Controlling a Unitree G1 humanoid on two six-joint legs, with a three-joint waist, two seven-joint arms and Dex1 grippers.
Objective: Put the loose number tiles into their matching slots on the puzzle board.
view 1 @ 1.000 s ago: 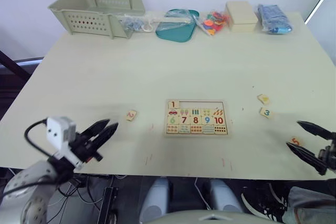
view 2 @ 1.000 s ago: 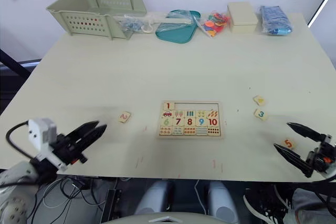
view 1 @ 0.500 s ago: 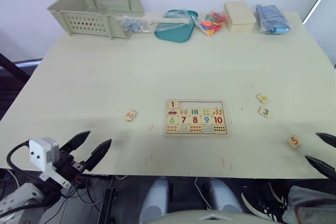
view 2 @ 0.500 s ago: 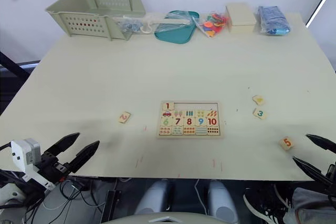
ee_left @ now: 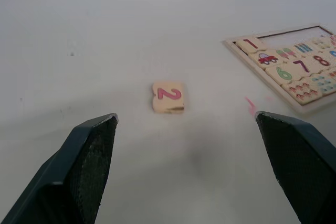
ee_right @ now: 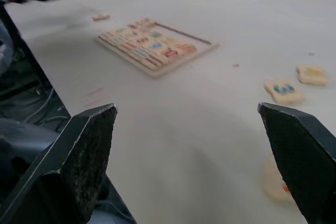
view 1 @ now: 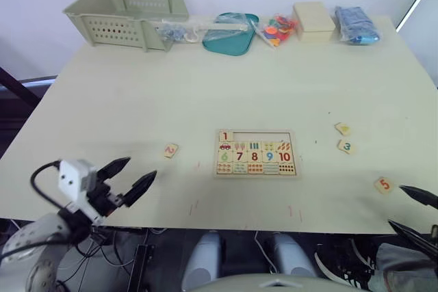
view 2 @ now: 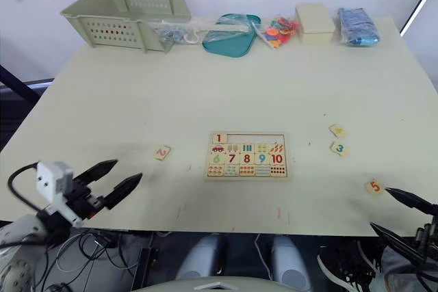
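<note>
The table (view 1: 205, 87) carries the puzzle board (view 1: 256, 154) at centre frame, tile 1 (view 1: 226, 136) seated in its slot row. Tile 2 (view 1: 170, 150) lies left of it; tiles 4 (view 1: 343, 128), 3 (view 1: 346, 146) and 5 (view 1: 383, 184) lie right. Left gripper (view 1: 131, 177), lower left, and right gripper (view 1: 413, 211), lower right, both have fingers released and empty.

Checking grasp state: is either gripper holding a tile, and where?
Nothing held. Left gripper and right gripper are both open and empty; the 2 tile lies on the table.
</note>
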